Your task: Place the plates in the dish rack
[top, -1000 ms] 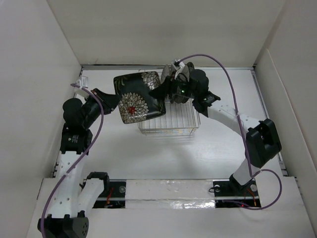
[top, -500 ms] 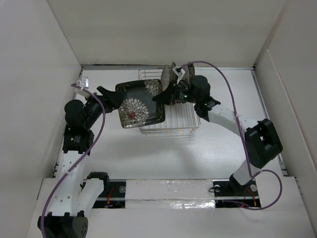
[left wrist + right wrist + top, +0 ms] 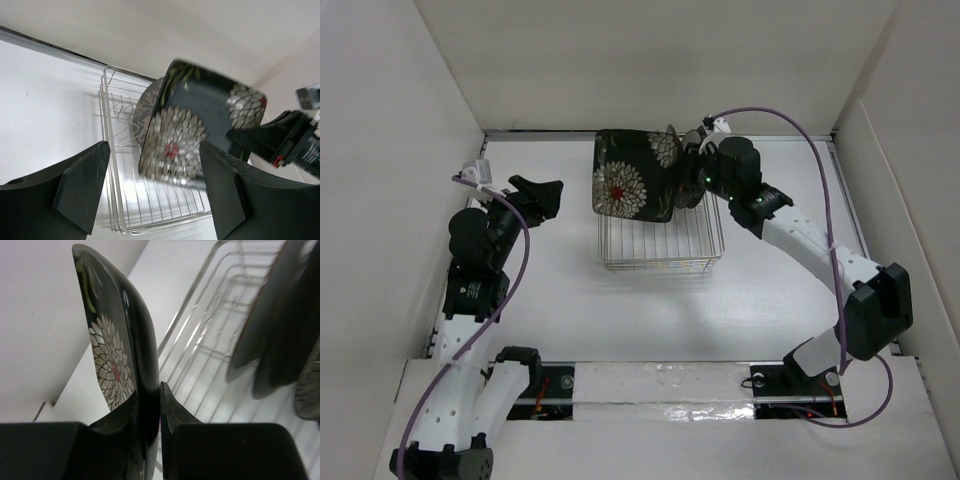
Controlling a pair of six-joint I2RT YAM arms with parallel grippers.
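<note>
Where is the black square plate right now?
Top view: the black square plate hangs tilted over the far-left part of the dish rack, clamped by the right tool, beside the racked plates.

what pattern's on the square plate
The square plate is black with white flowers, one red-centred; clearest in left wrist view.

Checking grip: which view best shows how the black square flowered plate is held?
Right wrist: the right gripper pinches the black square flowered plate edge-on. Top and left wrist views show mainly its patterned face.
</note>
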